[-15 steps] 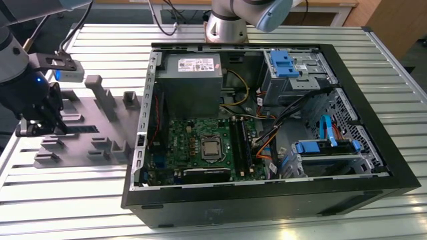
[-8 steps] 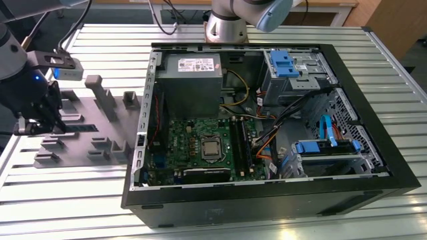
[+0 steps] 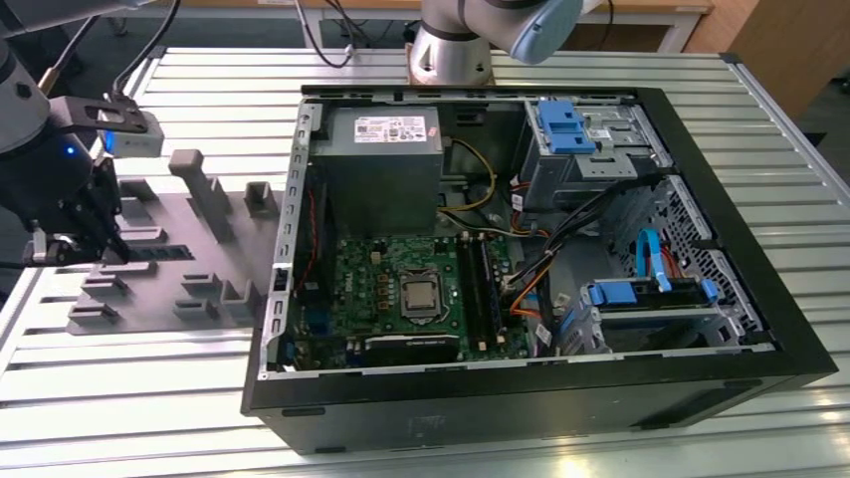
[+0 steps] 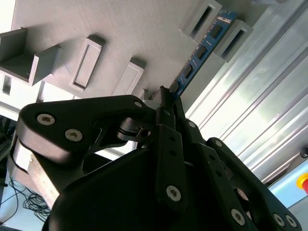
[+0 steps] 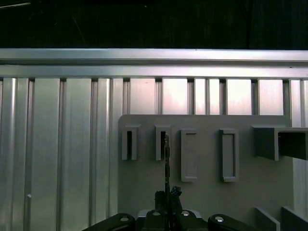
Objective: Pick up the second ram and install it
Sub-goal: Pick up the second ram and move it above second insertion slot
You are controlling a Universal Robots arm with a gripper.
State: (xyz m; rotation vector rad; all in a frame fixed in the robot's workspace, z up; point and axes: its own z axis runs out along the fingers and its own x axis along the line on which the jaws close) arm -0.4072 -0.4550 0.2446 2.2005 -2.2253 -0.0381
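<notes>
Presently: gripper point(image 4: 166, 96), fingers pressed together on the near end of the second ram point(image 4: 204, 50) (apparently a pinch; the contact is partly hidden). The stick is held in the air above the grey holder plate point(image 4: 120, 29), well apart from the open computer case point(image 3: 531, 403). Step: transfer, which calls for a carry over to the case.

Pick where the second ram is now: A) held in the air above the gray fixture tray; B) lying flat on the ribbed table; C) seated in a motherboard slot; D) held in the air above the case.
A: the second ram is held in the air above the gray fixture tray, with the gripper right at it, outside the computer case.
</notes>
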